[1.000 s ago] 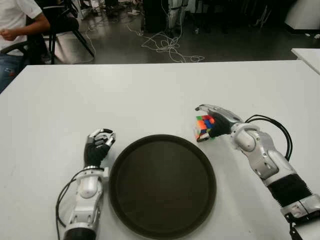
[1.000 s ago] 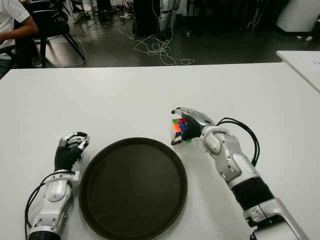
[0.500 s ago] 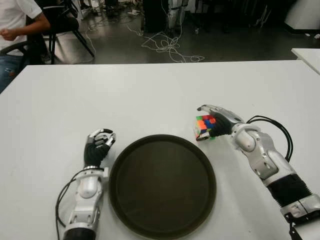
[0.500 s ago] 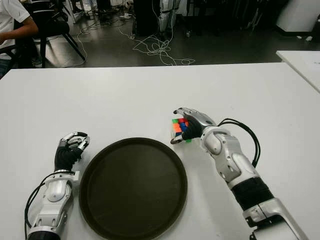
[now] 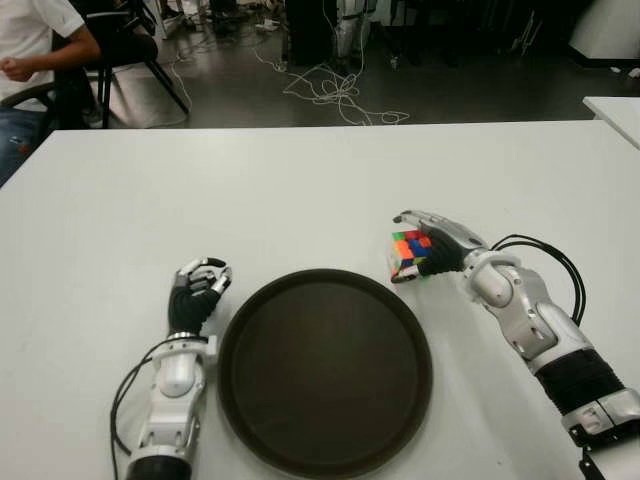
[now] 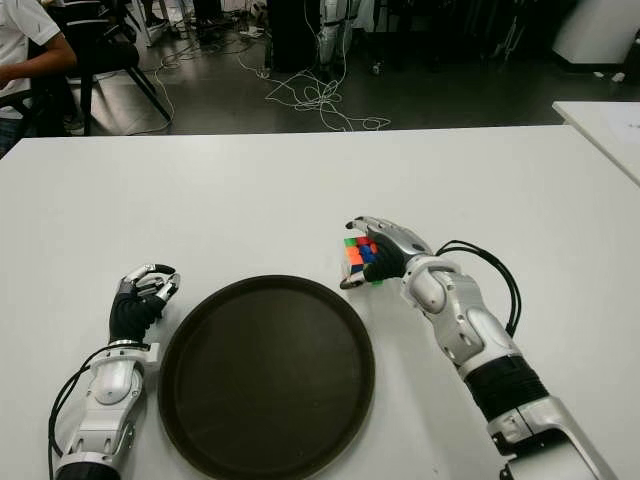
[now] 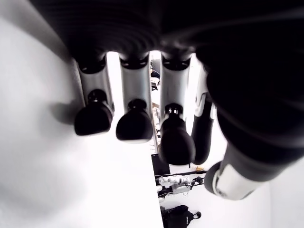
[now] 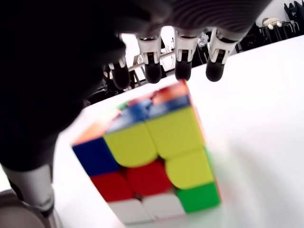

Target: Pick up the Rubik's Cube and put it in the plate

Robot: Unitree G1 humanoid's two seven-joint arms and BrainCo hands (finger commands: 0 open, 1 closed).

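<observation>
One Rubik's Cube (image 5: 408, 253) sits right of centre in the left eye view, just beyond the upper-right rim of the plate (image 5: 325, 370) and seemingly low against the white bench (image 5: 300, 190), with the right hand (image 5: 432, 243) open around it. In the right wrist view the fingertips (image 8: 181, 71) arch over the cube's far edge while the thumb side covers the near face, so the hand reads as still open around the cube, though how firmly it will grip is hard to judge. That is the main risk: if the grip is only a loose cage, the cube may twist or slip out as it is lifted, and its smooth faces give the fingers little to bite on. A second risk is the plate's raised rim, which lies directly between cube and target; a low carry could knock the cube against it or shove the plate across the bench. The left hand (image 5: 197, 290) shows at lower left, just beside the plate's left edge, its fingers curled on nothing. Counted: one cube, one plate, two hands, and one seated person (image 5: 35, 45) at upper left.
</observation>
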